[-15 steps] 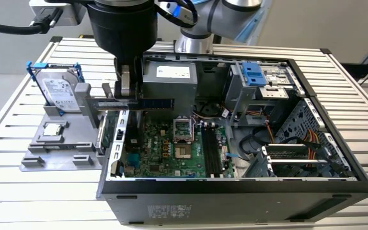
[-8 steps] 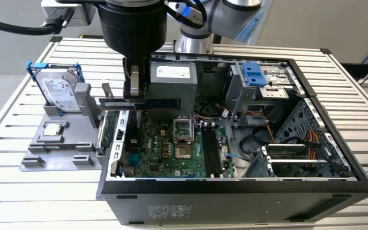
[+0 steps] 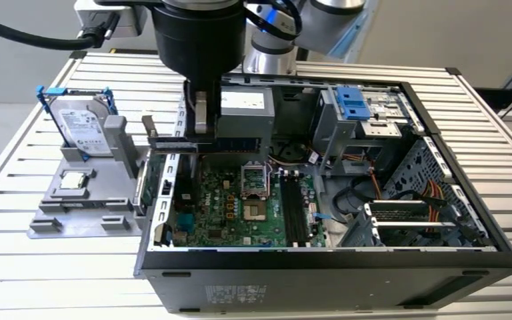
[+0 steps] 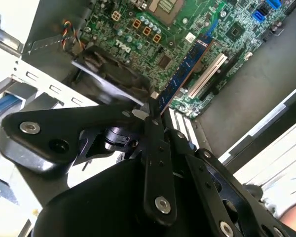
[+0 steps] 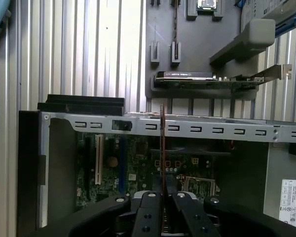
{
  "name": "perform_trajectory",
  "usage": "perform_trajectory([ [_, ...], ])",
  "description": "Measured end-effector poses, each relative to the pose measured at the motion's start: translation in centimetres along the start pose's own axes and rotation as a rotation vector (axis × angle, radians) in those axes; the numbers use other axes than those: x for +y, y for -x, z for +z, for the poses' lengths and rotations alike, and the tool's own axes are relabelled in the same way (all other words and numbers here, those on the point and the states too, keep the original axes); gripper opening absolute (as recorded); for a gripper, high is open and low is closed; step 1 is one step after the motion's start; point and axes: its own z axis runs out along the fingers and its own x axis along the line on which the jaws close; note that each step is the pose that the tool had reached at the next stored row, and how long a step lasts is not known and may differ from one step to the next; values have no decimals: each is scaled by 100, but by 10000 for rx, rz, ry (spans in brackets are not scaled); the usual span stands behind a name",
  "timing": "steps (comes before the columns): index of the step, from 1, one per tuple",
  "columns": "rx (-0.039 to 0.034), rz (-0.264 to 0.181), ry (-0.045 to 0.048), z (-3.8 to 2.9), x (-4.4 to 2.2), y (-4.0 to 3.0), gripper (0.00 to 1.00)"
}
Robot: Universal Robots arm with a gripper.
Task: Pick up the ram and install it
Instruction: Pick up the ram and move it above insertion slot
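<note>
My gripper (image 3: 201, 135) hangs over the open computer case (image 3: 327, 263), shut on the ram (image 3: 210, 142). The ram is a slim dark stick held level above the motherboard (image 3: 229, 207), on the exterior view's left side of the case. In the second wrist view the ram (image 4: 183, 70) is a blue-green strip reaching out from the gripper (image 4: 153, 112) over the green board. In the first wrist view the ram (image 5: 162, 148) shows edge-on as a thin line rising from the gripper (image 5: 162, 196). The black memory slots (image 3: 293, 215) lie lower, towards the exterior view's right of the processor socket (image 3: 254, 183).
A grey fixture (image 3: 78, 213) beside the case holds a hard drive (image 3: 87, 130) in a blue-clipped frame and a processor chip (image 3: 75, 179). An expansion card (image 5: 207, 79) with a metal bracket stands in that fixture. Case walls, the power supply (image 3: 243, 110) and a drive cage (image 3: 354, 110) ring the board.
</note>
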Motion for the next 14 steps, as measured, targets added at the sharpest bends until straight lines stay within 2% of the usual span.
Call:
perform_trajectory([
  [14,0,0,0,-3,-190,-5,0],
])
